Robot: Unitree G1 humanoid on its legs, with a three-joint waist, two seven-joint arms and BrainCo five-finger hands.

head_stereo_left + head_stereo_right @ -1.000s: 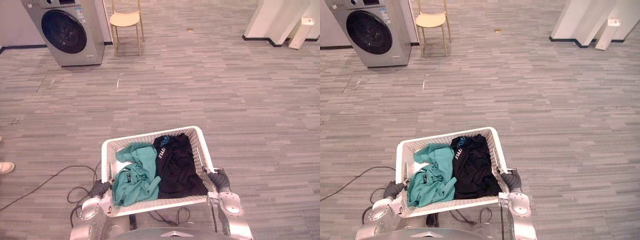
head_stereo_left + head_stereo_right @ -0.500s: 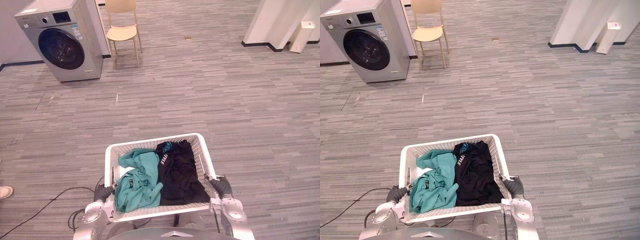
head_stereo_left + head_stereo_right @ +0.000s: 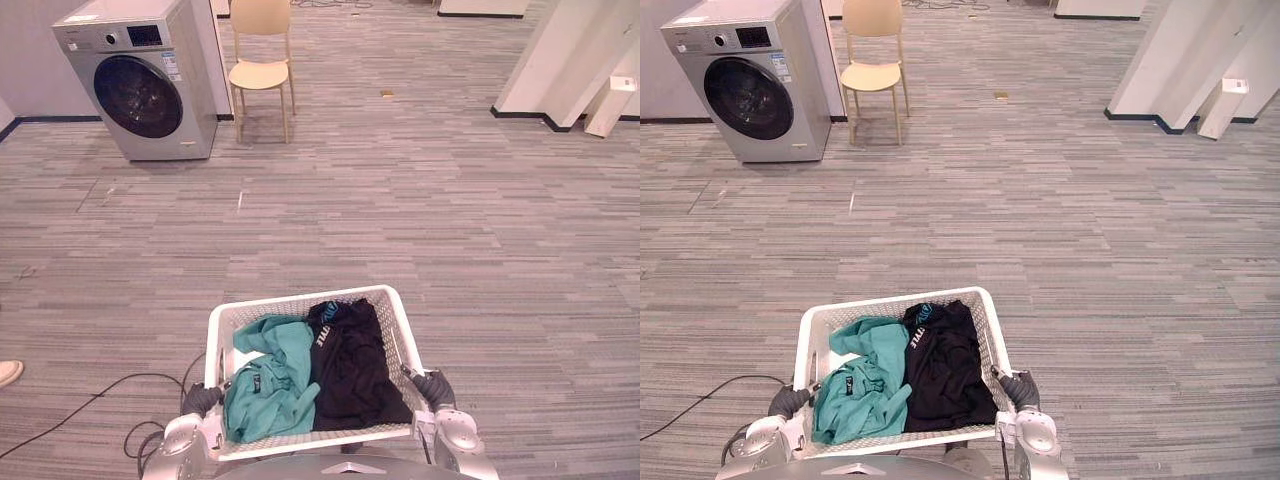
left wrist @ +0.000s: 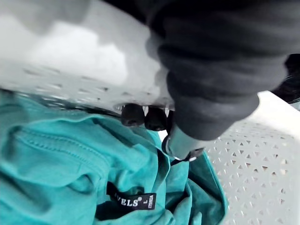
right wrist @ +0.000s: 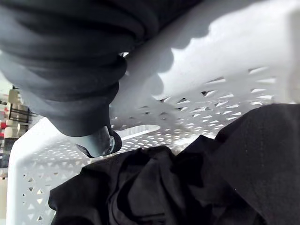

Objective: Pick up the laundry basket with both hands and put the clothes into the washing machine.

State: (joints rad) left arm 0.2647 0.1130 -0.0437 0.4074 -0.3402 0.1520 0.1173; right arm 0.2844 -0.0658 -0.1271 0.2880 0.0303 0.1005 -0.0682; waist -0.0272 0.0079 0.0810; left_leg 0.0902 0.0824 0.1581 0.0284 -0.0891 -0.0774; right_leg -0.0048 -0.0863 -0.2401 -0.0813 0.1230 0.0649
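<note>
In the left eye view the laundry basket (image 3: 300,299) is off the floor (image 3: 420,200) and carried close in front of the robot. The left hand (image 3: 200,398) is on one side wall and the right hand (image 3: 432,385) on the other. A teal garment (image 3: 270,375) lies in the left half and a black garment (image 3: 355,365) in the right half, touching along the middle. The lift looks done; the walk, the door and the loading are all left. A person's shoe (image 3: 8,372) shows at the left edge, well apart from the basket.

In the right eye view the washing machine (image 3: 750,80) stands far ahead and to the left, its round door apparently closed, so it would need opening first. A chair (image 3: 872,60) stands just beside it, close enough to crowd the approach. A white pillar (image 3: 1170,60) is far off to the right. The floor between basket and machine is bare.

In the left wrist view the fingers (image 4: 132,115) curl over the basket's rim with their dark tips inside, just above the teal cloth: a closed grip on the wall.

In the right wrist view the thumb (image 5: 99,142) hooks down inside the perforated wall above the black cloth, and the rim passes under the hand, so that side looks clamped too.
</note>
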